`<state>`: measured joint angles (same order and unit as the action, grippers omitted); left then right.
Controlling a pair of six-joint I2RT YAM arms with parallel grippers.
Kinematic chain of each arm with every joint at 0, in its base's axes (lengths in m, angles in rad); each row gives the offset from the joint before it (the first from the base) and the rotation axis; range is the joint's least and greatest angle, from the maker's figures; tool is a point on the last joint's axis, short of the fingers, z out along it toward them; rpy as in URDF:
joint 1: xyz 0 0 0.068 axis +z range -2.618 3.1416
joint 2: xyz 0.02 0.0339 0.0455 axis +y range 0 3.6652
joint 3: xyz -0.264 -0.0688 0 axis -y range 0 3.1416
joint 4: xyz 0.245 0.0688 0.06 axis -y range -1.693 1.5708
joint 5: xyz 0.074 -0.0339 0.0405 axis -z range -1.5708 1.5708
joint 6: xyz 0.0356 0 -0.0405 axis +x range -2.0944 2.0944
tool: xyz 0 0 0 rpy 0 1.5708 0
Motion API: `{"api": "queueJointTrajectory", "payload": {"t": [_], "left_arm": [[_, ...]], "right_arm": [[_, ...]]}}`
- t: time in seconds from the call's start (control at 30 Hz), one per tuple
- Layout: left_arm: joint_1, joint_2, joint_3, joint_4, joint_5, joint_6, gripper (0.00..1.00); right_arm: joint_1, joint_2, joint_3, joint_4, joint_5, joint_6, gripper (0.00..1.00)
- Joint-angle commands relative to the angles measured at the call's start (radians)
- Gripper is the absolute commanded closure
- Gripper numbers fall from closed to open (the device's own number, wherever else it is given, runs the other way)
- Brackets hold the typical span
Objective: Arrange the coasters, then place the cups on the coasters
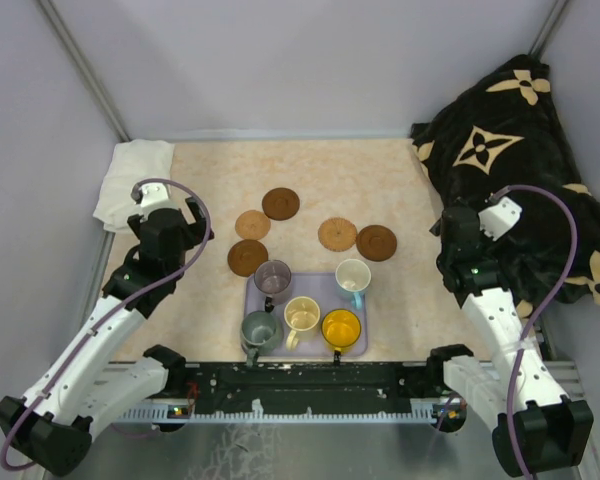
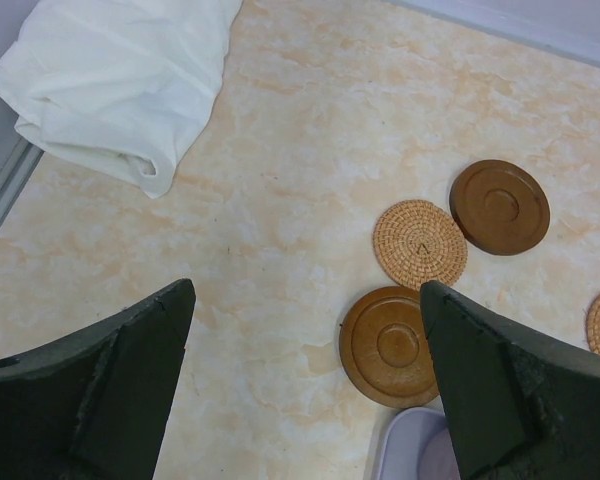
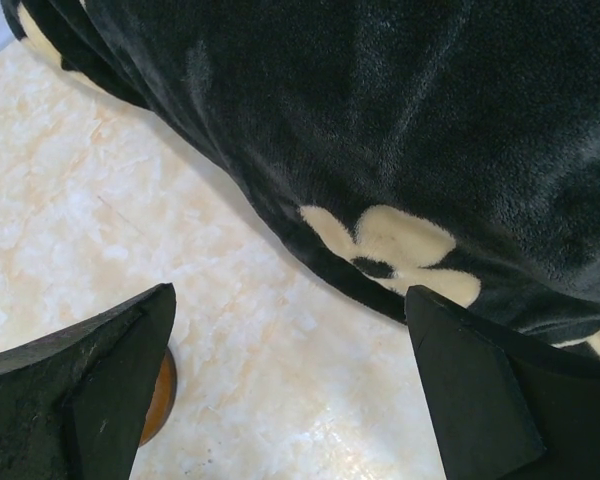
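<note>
Several round coasters lie on the table: dark brown ones (image 1: pixel 280 204) (image 1: pixel 247 257) (image 1: pixel 376 242) and woven tan ones (image 1: pixel 252 224) (image 1: pixel 337 235). The cups stand on a lavender tray (image 1: pixel 320 292): purple-grey (image 1: pixel 273 277), white with a blue handle (image 1: pixel 353 278), cream (image 1: pixel 301 316), yellow-orange (image 1: pixel 341 328), grey-green (image 1: pixel 260 331). My left gripper (image 1: pixel 200 224) (image 2: pixel 305 290) hangs open and empty left of the near brown coaster (image 2: pixel 388 345). Beside the blanket, my right gripper (image 1: pixel 448 228) (image 3: pixel 290 290) is open and empty, with a brown coaster's edge (image 3: pixel 158 400) behind its left finger.
A folded white cloth (image 1: pixel 132 178) (image 2: pixel 130 80) lies at the back left corner. A black blanket with cream flower patterns (image 1: pixel 510 170) (image 3: pixel 400 130) is heaped along the right side. Grey walls close in the table on three sides.
</note>
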<state>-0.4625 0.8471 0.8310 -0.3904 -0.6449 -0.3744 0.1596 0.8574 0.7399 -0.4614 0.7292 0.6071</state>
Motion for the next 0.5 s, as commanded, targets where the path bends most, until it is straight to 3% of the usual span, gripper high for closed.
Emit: {"api": "queueJointTrajectory", "payload": {"t": [0.0, 0.47], "left_arm": [[0.004, -0.009, -0.010, -0.005, -0.016, -0.010, 0.00], [0.005, 0.038, -0.031, 0.047, 0.049, -0.026, 0.00]], "right_arm": [[0.003, -0.003, 0.008, 0.028, 0.035, 0.021, 0.01], [0.002, -0.004, 0.007, 0.105, -0.105, -0.064, 0.01]]}}
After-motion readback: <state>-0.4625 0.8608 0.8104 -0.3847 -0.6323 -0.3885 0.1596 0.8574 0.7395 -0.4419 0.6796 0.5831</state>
